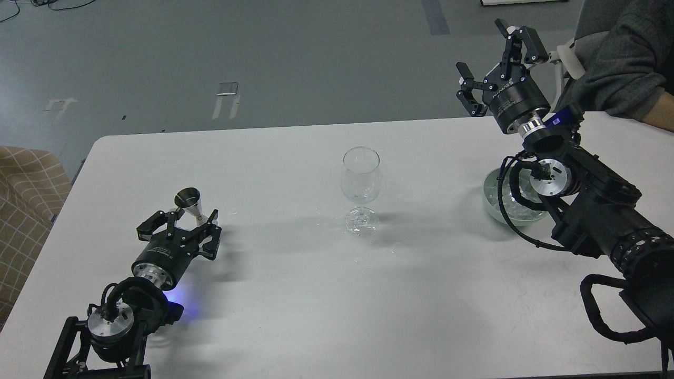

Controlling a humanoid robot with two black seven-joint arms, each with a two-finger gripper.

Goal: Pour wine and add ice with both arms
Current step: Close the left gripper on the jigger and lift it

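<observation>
Up high at the table's far right edge, the right gripper [489, 71] stands spread wide with nothing between its fingers, lifted well above the pale green bowl [492, 197] where the ice [518, 202] lies, partly hidden behind the arm. Those cubes look small, hard and likely slick, so a pinch across two flat faces of one cube seems safest. Low at the left, the left gripper [181, 223] is at a small metal measuring cup [190, 205]; I cannot tell whether it touches it. Between them stands the empty wine glass [360, 184], thin and fragile, on the white table [295, 305].
</observation>
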